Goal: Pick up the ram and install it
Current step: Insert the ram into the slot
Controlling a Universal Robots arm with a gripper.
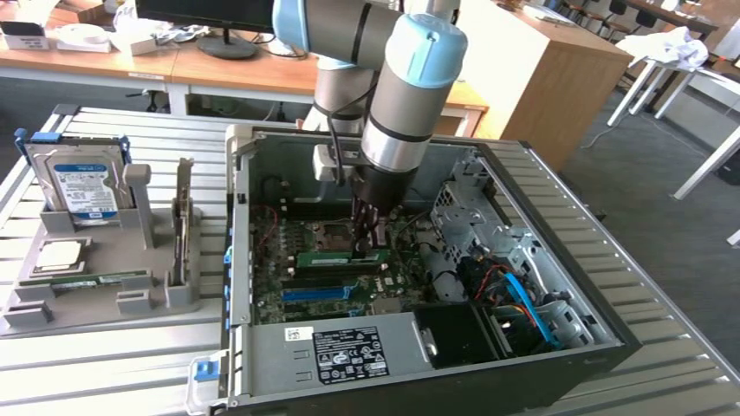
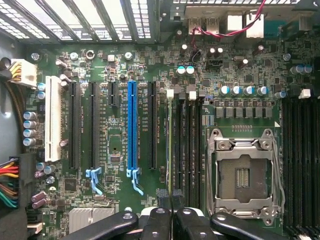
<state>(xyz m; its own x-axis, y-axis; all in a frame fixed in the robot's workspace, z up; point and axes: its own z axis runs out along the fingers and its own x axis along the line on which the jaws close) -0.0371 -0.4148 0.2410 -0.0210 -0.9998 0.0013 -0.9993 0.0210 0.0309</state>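
Where the silver and pale-blue robot arm [image 1: 399,95] reaches down into the open grey metal computer case [image 1: 239,260], the exterior view shows its black two-fingered gripper [image 1: 370,245] clenched on the ram [image 1: 343,256], a slim, long green circuit-board memory stick. The ram stands on its long edge on the green motherboard [image 1: 272,299], just nearer than the square metal processor socket [image 1: 329,232], with the gripper holding it towards the exterior view's right end. Whether it is fully seated cannot be told.

In the wrist view, the ram [image 2: 170,145] appears edge-on as a thin pale line running away from the gripper [image 2: 171,197]. It lies along the black memory slots [image 2: 187,150] between the long blue plastic expansion slot [image 2: 131,125] and the processor socket [image 2: 242,170]. The black fingers [image 2: 161,196] press together on its flat faces.

The stick looks light, stiff and thin, and probably fragile at its chips and contact edge. It seems best held by its flat faces near the upper edge and kept upright, since a tilt could jam it in the slot.
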